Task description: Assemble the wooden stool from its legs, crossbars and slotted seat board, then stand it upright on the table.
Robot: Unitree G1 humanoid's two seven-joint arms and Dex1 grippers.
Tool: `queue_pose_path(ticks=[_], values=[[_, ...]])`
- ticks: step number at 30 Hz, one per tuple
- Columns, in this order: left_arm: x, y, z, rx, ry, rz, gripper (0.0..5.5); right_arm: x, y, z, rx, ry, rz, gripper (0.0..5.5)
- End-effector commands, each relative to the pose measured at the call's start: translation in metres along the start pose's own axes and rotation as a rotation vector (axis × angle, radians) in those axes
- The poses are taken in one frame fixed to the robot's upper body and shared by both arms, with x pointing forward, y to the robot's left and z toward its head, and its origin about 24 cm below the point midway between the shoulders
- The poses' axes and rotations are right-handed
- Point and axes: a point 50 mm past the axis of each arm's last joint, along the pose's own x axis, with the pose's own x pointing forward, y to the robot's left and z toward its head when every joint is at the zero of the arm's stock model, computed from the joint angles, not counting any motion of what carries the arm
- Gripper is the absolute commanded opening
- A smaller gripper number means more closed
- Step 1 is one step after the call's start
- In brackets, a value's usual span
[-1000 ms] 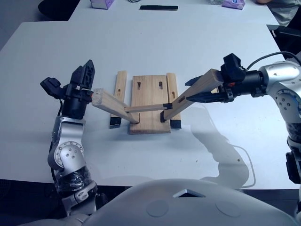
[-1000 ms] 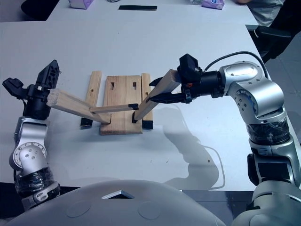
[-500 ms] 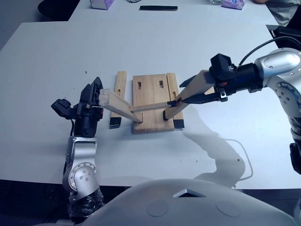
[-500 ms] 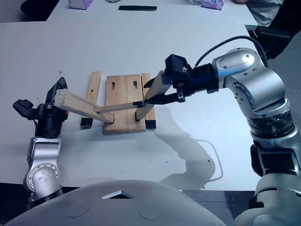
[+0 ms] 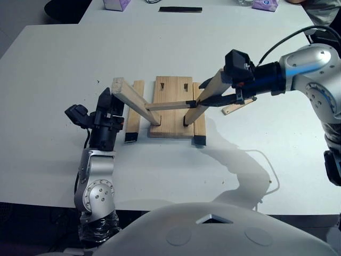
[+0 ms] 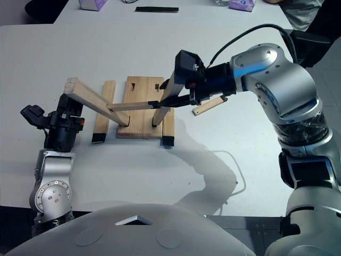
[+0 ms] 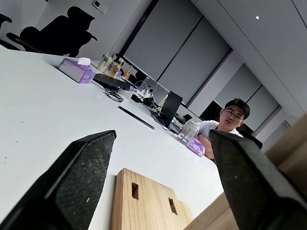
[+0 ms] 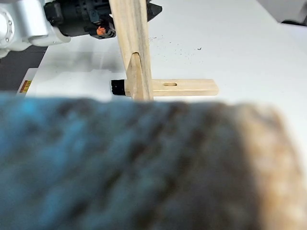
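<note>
Mid-table on the white table (image 5: 64,58) lies a flat pale-wood slotted seat board (image 5: 171,109). Two square pale-wood legs stand tilted on it, feet on the board, tops leaning outward. The left tilted leg (image 5: 136,102) and right tilted leg (image 5: 196,111) are bridged by a thin wooden crossbar (image 5: 168,105). The right gripper (image 5: 210,94) is clamped on the right tilted leg below its top. The left gripper (image 5: 110,104) sits just under the left tilted leg's top end. The left wrist view adds detail: fingers (image 7: 81,177) spread wide, nothing between them, wood just outside one finger; contact can't be told. The right wrist view, half blocked by a close blur, shows the crossbar meeting the left tilted leg's face. Two spare black-capped wooden legs lie flat, one (image 5: 131,125) just left of the board with a gap, one (image 5: 199,128) tight along its right edge. A short loose wooden bar (image 5: 237,106) lies near the right wrist. There is bare tabletop to the left, on the near side and to the right. Two purple tissue boxes (image 5: 116,4) (image 5: 265,4) and a black strip (image 5: 180,9) sit at the far edge.
</note>
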Motion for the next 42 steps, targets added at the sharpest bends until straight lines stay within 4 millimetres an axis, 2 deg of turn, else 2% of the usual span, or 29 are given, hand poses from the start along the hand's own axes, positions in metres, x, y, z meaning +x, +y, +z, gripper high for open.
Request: queue_pose_path(ticks=[1, 3, 7, 11, 13, 15, 16, 17, 18, 19, 21, 23, 25, 29, 32, 36, 38, 42], values=[[0.003, 0.004, -0.008, 0.002, 0.015, 0.008, 3.59, 0.009, -0.012, -0.016, 0.043, 0.084, 0.018, 2.03], [0.005, 0.006, -0.009, 0.008, 0.012, 0.012, 3.59, 0.011, -0.012, -0.03, 0.039, 0.129, 0.009, 2.03], [0.006, 0.006, -0.002, 0.014, -0.033, 0.038, 3.59, 0.017, 0.001, -0.049, 0.048, 0.16, 0.025, 2.03], [0.008, 0.002, 0.009, 0.041, -0.066, 0.041, 3.59, 0.018, 0.006, -0.052, 0.075, 0.153, 0.02, 2.03], [0.009, -0.002, 0.027, 0.089, -0.128, 0.049, 3.59, 0.017, 0.004, -0.051, 0.083, 0.15, 0.015, 2.03], [0.015, -0.018, 0.062, 0.134, -0.253, 0.006, 3.59, 0.017, 0.002, -0.051, 0.091, 0.148, 0.013, 2.03], [0.024, -0.039, 0.085, 0.154, -0.327, -0.083, 3.59, 0.016, 0.002, -0.051, 0.097, 0.148, 0.007, 2.03], [0.032, -0.062, 0.1, 0.153, -0.364, -0.177, 3.59, 0.015, 0.002, -0.052, 0.103, 0.148, 0.002, 2.03], [0.04, -0.088, 0.104, 0.177, -0.335, -0.281, 3.59, 0.016, 0.002, -0.053, 0.108, 0.148, 0.0, 2.03], [0.045, -0.109, 0.1, 0.201, -0.276, -0.357, 3.59, 0.016, 0.002, -0.053, 0.111, 0.148, 0.002, 2.03], [0.048, -0.141, 0.076, 0.227, -0.118, -0.47, 3.59, 0.018, 0.003, -0.052, 0.115, 0.147, 0.008, 2.03], [0.048, -0.153, 0.047, 0.231, 0.053, -0.481, 3.33, 0.021, 0.003, -0.049, 0.115, 0.142, 0.017, 2.03], [0.048, -0.147, 0.017, 0.281, 0.216, -0.412, 2.95, 0.024, 0.003, -0.046, 0.114, 0.137, 0.022, 2.03], [0.043, -0.12, -0.027, 0.416, 0.421, -0.19, 2.15, 0.026, 0.001, -0.037, 0.118, 0.115, 0.02, 2.03], [0.035, -0.103, -0.046, 0.518, 0.489, -0.084, 1.63, 0.025, -0.001, -0.027, 0.104, 0.11, 0.017, 2.03], [0.019, -0.093, -0.071, 0.556, 0.624, -0.066, 0.86, 0.027, -0.004, -0.01, 0.073, 0.109, 0.039, 2.03], [0.017, -0.089, -0.077, 0.562, 0.645, -0.063, 0.56, 0.028, -0.004, -0.005, 0.063, 0.105, 0.048, 2.03], [0.033, -0.101, -0.057, 0.53, 0.474, -0.128, 0.03, 0.026, -0.006, -0.005, 0.065, 0.107, 0.035, 2.03]])
